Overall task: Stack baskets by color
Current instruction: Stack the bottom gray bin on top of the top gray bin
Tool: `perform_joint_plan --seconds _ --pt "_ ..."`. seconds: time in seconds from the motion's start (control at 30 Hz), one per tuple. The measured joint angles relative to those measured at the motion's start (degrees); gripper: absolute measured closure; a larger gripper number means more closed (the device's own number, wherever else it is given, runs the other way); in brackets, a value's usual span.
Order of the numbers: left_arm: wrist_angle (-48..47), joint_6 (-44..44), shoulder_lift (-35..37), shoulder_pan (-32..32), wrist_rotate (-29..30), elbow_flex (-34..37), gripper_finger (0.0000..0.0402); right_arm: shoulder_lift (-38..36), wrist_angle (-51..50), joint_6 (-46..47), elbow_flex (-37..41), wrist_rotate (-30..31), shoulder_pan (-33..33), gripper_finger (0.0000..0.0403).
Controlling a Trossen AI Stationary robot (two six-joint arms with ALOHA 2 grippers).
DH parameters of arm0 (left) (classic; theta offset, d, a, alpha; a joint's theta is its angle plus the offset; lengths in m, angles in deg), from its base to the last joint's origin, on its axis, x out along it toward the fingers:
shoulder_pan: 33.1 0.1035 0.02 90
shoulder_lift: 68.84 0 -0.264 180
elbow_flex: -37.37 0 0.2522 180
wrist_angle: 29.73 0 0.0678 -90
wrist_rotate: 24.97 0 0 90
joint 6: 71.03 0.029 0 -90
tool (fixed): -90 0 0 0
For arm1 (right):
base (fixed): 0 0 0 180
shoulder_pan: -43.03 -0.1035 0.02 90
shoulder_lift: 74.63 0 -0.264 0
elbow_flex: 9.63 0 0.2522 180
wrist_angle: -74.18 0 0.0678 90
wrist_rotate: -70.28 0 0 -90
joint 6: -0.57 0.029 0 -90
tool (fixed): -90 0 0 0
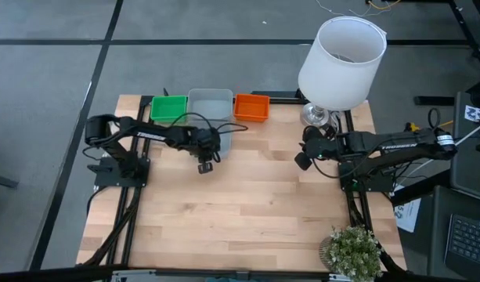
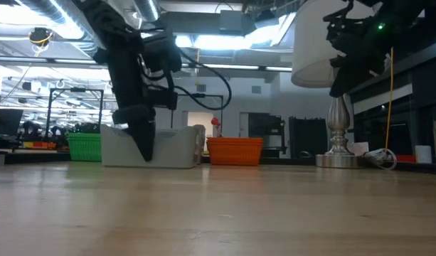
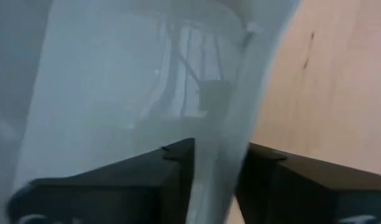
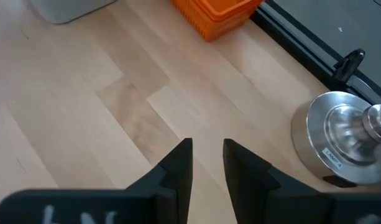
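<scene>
Three baskets stand in a row at the table's far edge: green (image 1: 169, 108), pale grey (image 1: 211, 106) and orange (image 1: 251, 107). In the low view the grey basket (image 2: 168, 148) sits between the green basket (image 2: 84, 146) and the orange basket (image 2: 235, 151). My left gripper (image 1: 205, 157) points steeply down at the grey basket's near wall, one finger (image 3: 178, 171) inside and the other finger (image 3: 271, 177) outside. My right gripper (image 4: 207, 155) hangs open over bare wood near the lamp, holding nothing. My left gripper stands astride the grey basket's near wall (image 3: 221, 155), coming slanting from above, with one finger inside the basket and one outside. The wall fills the gap between the fingers; I cannot tell whether they touch it. The basket rests on the table.
A white lampshade (image 1: 341, 51) on a metal lamp base (image 4: 339, 134) stands at the far right corner, close to my right gripper. A small potted plant (image 1: 353, 251) sits at the near right corner. Bare wood (image 1: 240, 204) fills the table's middle and near side.
</scene>
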Motion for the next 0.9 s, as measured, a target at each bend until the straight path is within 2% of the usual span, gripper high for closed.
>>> perform_joint_plan --seconds 0.1,0.13,0.23,0.33,0.43,0.5,0.67,0.9 --pt "0.10 -0.68 -0.24 -1.80 0.36 -0.46 0.0382 0.00 0.07 -0.34 0.00 0.00 0.00 0.0313" --pt "-1.03 -1.06 0.07 -2.49 0.23 -1.23 0.0390 0.00 0.09 -1.05 0.00 0.00 0.00 0.0313" --pt "-7.50 -1.83 2.97 -4.40 1.16 -5.85 0.0398 0.00 0.07 -1.67 0.00 0.02 0.00 0.0313" --pt "-15.05 0.38 5.47 -6.18 7.15 -13.33 0.0400 0.00 0.12 -2.69 0.00 0.02 0.00 0.0313" --pt "-21.27 7.08 7.49 -6.05 14.81 -20.95 0.0401 0.00 0.22 -2.95 0.00 0.02 0.00 0.0313" --pt "-22.67 13.11 7.53 -4.07 17.01 -25.82 0.0401 0.00 0.22 -2.99 0.00 0.02 0.00 0.0313" --pt "-24.66 26.14 5.97 6.06 12.57 -33.71 0.0401 0.02 0.22 -3.17 0.00 0.03 0.00 0.0313" --pt "-27.13 32.91 -0.59 22.65 -0.76 -34.16 0.0401 0.02 0.26 -4.45 0.00 0.04 0.00 0.0313"
